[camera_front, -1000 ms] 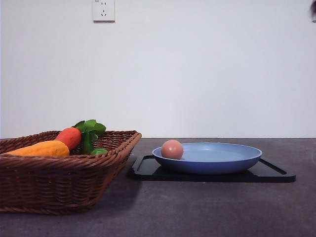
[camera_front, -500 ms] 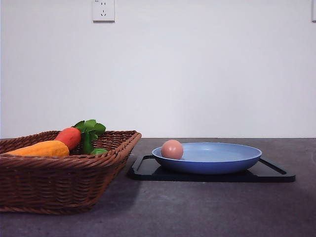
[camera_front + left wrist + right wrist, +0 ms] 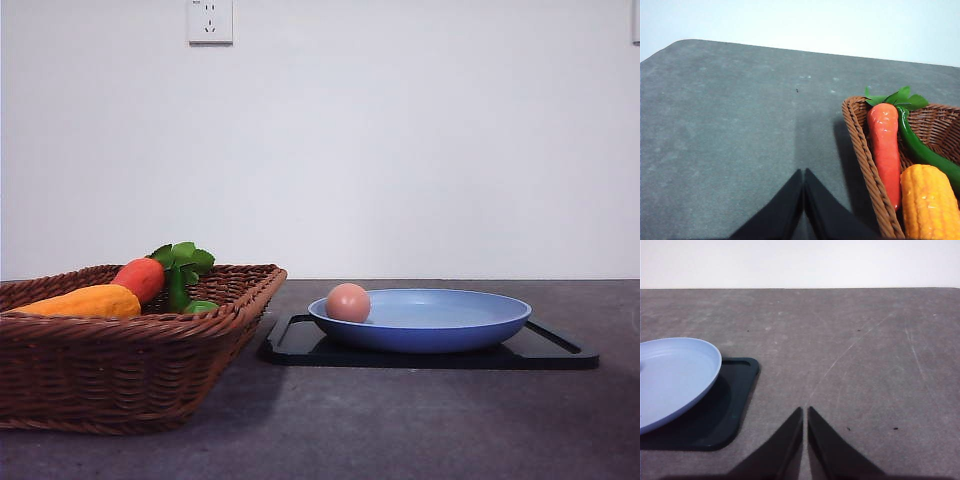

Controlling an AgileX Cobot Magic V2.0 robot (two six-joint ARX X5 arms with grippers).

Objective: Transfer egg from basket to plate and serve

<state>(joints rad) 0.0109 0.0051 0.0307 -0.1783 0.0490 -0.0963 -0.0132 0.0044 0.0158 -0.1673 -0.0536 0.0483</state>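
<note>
On the light blue plate (image 3: 440,318), at the side nearest the basket (image 3: 130,350), you have the egg (image 3: 348,302) resting against the inner slope of the rim. That plate sits on a flat black tray (image 3: 300,342), and the tray lies on the dark grey tabletop (image 3: 400,420) just beside the basket's flared corner. Inside the basket, well apart from the egg, you can see an orange-red carrot (image 3: 140,278) with green leaves, a yellow corn cob (image 3: 85,300) lying alongside it, and a long green pepper (image 3: 922,150) next to the carrot.

Your left end effector (image 3: 803,174) hangs over bare tabletop just outside the basket's wicker wall, its two dark fingers pressed together at the tips with nothing between them. Your right end effector (image 3: 805,411) is likewise closed to a thin seam and holds nothing; it hangs above open tabletop beside the tray's rounded corner, on the side of the plate away from the basket. Neither one touches the plate, the tray or the basket.
</note>
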